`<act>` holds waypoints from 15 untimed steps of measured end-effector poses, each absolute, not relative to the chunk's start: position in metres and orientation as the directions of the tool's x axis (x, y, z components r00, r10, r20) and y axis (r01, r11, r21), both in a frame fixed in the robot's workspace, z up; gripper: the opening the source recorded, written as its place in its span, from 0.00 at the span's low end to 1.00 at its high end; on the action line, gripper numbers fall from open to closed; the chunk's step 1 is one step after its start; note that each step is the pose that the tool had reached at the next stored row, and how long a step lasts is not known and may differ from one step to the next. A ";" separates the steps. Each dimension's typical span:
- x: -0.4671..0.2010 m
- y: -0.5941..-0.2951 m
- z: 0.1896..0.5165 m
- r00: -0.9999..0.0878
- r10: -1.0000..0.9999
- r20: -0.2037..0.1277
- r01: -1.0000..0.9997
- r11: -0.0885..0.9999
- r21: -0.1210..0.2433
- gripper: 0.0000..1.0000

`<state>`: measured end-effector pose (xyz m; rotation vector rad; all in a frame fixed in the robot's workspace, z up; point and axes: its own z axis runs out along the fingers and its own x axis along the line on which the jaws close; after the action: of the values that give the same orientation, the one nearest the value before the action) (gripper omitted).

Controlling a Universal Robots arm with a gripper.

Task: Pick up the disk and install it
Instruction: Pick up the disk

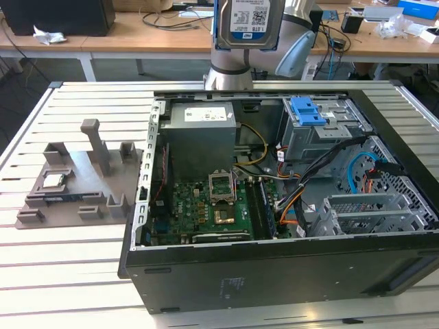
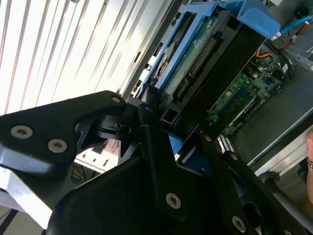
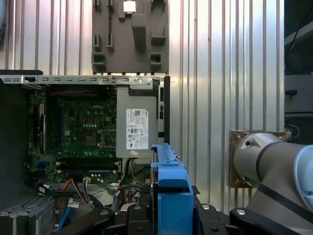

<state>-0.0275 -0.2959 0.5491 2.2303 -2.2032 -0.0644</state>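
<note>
Disk [image 1: 247,31], apparently gripped, shows label [image 1: 250,15] in exterior view.

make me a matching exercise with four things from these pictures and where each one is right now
Things:
1. disk
2. CPU chip
3. blue bracket
4. power supply

Places:
a. on the grey fixture, outside the computer case
b. atop the grey drive cage
c. held in the gripper, above the computer case
d. inside the computer case, next to the motherboard

Pairs: 1-c, 2-a, 3-b, 4-d
</note>
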 end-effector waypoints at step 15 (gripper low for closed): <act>-0.009 -0.296 0.537 0.012 -1.000 -0.025 -0.999 -0.013 0.034 0.37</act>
<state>-0.0094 -0.2959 0.5369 2.2299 -2.2025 -0.0655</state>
